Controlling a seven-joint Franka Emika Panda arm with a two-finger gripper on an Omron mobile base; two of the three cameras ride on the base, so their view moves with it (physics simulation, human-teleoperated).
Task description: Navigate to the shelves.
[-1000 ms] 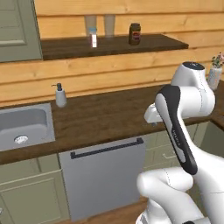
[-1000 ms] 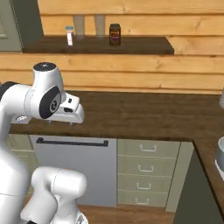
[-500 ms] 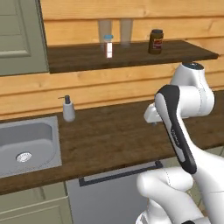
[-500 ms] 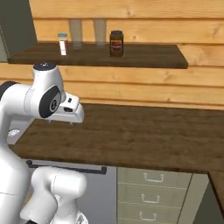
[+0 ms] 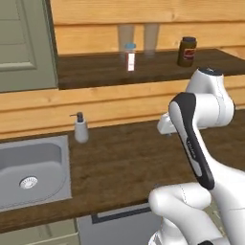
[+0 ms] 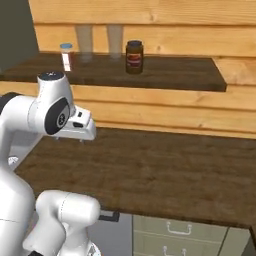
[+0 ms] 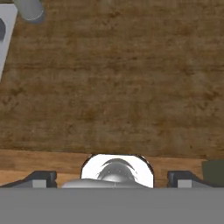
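The shelves (image 5: pixel 158 72) (image 6: pixel 165 75): a long, thin, dark brown wood board fixed to the far wall of light wood planks, above and behind the thicker dark wood countertop (image 5: pixel 129 162) (image 6: pixel 165 175) (image 7: pixel 113 78). Top surface shows matt w/ visible grain. In right base view its right end stops short of the frame edge, w/ bare planks past it; in left base view its left end runs up against a grey-green cabinet (image 5: pixel 24 43).

On the board, left to right: a small white bottle w/ blue cap (image 5: pixel 129 56) (image 6: pixel 66 56), two clear glasses (image 5: pixel 126 36) (image 6: pixel 84 41) standing further back by the wall, and a dark brown jar w/ red label (image 5: pixel 186 51) (image 6: pixel 133 57). All upright, apart from each other.

Below, on the countertop: a grey soap dispenser (image 5: pixel 80 128) near the wall, just right of a grey sink (image 5: pixel 28 170). Cabinet drawers w/ handles (image 6: pixel 180 232) sit under the counter at right.

Arm is folded up in front of the counter, hand held over the worktop. Gripper (image 7: pixel 112 177) looks down at the wood surface; fingertips show well apart at both sides of hand view, nothing between them.
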